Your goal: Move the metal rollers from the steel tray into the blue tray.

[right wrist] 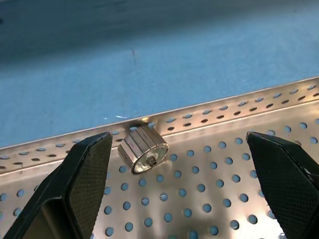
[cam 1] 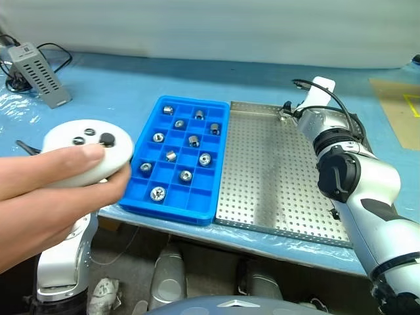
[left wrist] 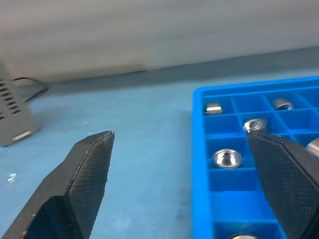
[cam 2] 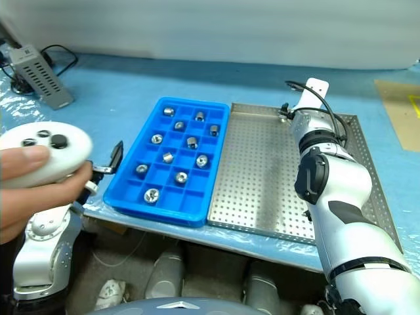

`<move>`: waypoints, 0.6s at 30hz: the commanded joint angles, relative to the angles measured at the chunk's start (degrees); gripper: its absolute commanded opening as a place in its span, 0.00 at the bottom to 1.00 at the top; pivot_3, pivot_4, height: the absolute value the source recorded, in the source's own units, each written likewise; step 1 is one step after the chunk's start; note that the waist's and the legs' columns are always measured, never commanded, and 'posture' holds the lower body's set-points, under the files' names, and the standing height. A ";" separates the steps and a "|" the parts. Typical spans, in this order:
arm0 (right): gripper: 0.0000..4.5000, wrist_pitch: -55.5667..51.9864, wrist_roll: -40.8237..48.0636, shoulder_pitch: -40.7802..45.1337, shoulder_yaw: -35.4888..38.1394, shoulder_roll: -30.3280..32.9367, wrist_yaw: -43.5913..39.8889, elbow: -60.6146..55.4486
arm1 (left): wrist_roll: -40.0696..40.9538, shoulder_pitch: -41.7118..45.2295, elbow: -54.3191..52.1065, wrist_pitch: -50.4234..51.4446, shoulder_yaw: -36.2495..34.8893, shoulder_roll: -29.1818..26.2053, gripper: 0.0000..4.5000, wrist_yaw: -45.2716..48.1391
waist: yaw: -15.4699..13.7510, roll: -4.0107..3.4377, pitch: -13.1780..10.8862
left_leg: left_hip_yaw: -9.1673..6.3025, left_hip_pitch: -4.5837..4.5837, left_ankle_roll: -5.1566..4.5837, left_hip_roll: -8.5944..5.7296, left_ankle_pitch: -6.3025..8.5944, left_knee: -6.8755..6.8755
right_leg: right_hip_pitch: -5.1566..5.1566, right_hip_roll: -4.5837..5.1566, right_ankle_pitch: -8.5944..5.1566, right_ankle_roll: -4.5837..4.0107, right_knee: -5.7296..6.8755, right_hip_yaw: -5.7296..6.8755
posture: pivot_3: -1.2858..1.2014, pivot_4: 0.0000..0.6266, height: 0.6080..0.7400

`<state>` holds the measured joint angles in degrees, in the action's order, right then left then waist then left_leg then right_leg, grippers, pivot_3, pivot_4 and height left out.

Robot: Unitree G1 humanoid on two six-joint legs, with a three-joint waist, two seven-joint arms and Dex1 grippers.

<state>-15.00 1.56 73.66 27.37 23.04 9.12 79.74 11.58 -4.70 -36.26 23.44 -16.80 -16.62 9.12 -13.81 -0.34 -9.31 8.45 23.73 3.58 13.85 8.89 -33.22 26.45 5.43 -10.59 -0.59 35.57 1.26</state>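
Against the steel tray's (right wrist: pixel 209 119) far rim lies one roller (right wrist: pixel 144 149) (tilted); the right gripper (right wrist: pixel 184 164), jaws apart, should centre over it before closing.

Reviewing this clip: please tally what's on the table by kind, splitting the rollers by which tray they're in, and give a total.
Metal rollers in the blue tray: 11
Metal roller in the steel tray: 1
Trays: 2
White handheld controller in a person's hand, not on the table: 1
Vented grey box: 1
Total: 16
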 commanded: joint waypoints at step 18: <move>0.99 1.78 -2.57 -3.39 1.80 0.58 10.79 -1.01 | 2.14 -8.55 -15.86 7.74 -8.83 -1.00 1.00 -2.33 | -10.75 -0.04 -0.01 | -0.02 -0.07 0.03 0.00 0.01 0.13 | 0.09 -0.10 -0.22 0.37 -0.01 -0.20 | 0.83 0.24 1.00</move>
<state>-13.78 0.39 70.30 30.30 22.95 18.12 79.76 13.35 -13.46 -49.22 31.23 -23.98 -17.22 7.20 -24.55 -0.37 -9.32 8.43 23.64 3.62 13.84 8.91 -33.09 26.53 5.33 -10.83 -0.19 35.56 1.05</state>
